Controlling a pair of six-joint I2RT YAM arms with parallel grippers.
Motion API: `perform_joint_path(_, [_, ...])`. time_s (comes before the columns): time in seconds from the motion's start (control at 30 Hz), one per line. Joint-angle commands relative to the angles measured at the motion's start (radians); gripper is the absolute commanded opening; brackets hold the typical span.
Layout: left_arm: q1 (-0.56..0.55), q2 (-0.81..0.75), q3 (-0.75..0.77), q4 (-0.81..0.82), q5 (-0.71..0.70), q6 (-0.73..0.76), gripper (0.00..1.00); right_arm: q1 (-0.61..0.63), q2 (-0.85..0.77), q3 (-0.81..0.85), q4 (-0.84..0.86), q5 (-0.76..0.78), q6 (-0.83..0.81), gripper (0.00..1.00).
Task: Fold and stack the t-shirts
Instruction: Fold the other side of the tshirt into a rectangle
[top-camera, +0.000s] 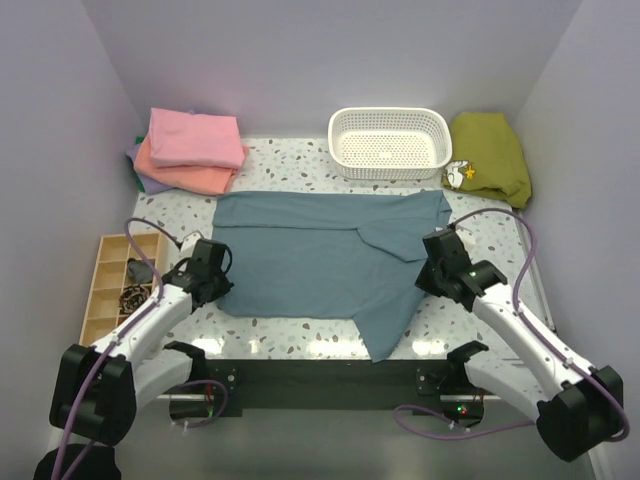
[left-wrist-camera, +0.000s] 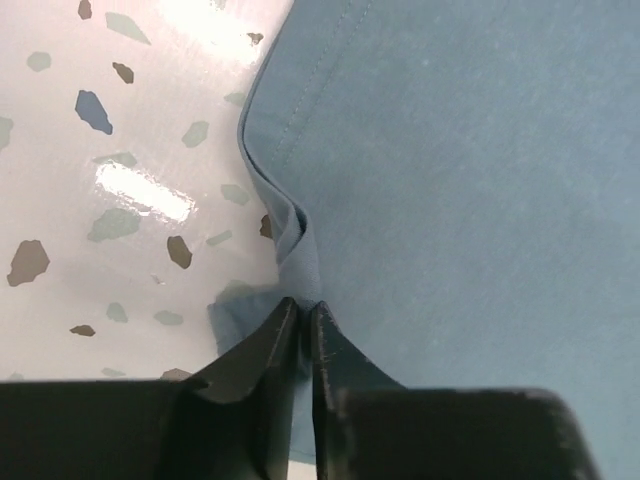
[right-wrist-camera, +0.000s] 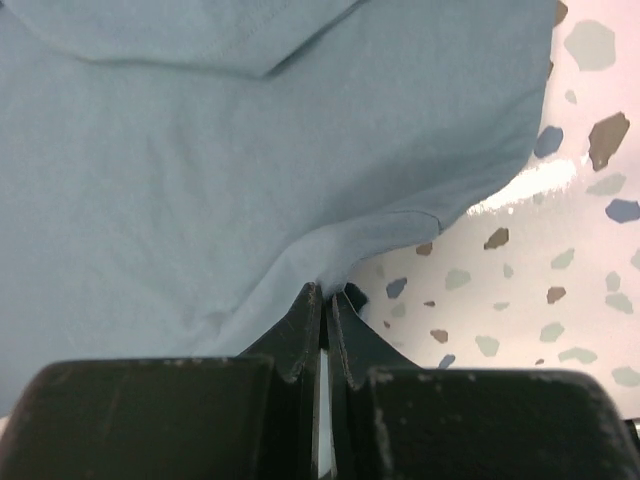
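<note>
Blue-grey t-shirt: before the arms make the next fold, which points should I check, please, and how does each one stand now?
1. Left gripper closed on the blue-grey t-shirt, at its left edge: ok.
2. Right gripper closed on its right edge: ok.
3. All fabric layers caught in each pinch: cannot tell.
4. Shirt lying flat: not ok; the right part is creased and a corner trails toward the near table edge.
5. White basket apart from the shirt: ok.
</note>
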Motion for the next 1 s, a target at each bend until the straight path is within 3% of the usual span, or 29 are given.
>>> perform_joint_path(0.0, [-0.003,0.016,0.048,0.045,-0.019,0.028,0.09,0.003,0.074,0.064,0.115,0.087,-0.06,0.0])
perform_joint_path(0.2, [-0.001,0.041,0.073,0.078,-0.006,0.069,0.04,-0.011,0.171,0.134,0.17,0.152,-0.115,0.0])
perform_joint_path(0.33, [0.003,0.104,0.105,0.116,-0.003,0.092,0.06,-0.089,0.252,0.197,0.211,0.117,-0.156,0.0])
perform_joint_path(0.53, [0.097,0.232,0.153,0.203,0.048,0.158,0.09,-0.192,0.429,0.286,0.256,0.072,-0.227,0.0])
perform_joint_path(0.67, [0.158,0.329,0.195,0.28,0.092,0.204,0.19,-0.209,0.559,0.358,0.296,0.037,-0.264,0.01])
perform_joint_path(0.73, [0.171,0.407,0.229,0.277,0.042,0.205,0.21,-0.216,0.637,0.402,0.32,0.017,-0.276,0.03])
perform_joint_path(0.77, [0.177,0.452,0.254,0.285,0.04,0.209,0.34,-0.221,0.686,0.418,0.325,0.017,-0.281,0.07])
perform_joint_path(0.83, [0.197,0.486,0.278,0.289,0.03,0.215,0.49,-0.229,0.728,0.459,0.345,0.014,-0.299,0.11])
perform_joint_path(0.87, [0.201,0.502,0.298,0.305,0.036,0.22,0.68,-0.233,0.742,0.472,0.351,0.025,-0.305,0.19])
perform_joint_path(0.9, [0.209,0.504,0.311,0.305,0.04,0.223,0.73,-0.236,0.766,0.511,0.33,0.035,-0.311,0.27])
perform_joint_path(0.93, [0.209,0.501,0.323,0.308,0.034,0.23,1.0,-0.24,0.766,0.525,0.32,0.084,-0.314,0.36])
perform_joint_path(0.97, [0.21,0.495,0.352,0.293,0.025,0.237,1.0,-0.243,0.762,0.531,0.323,0.107,-0.321,0.51])
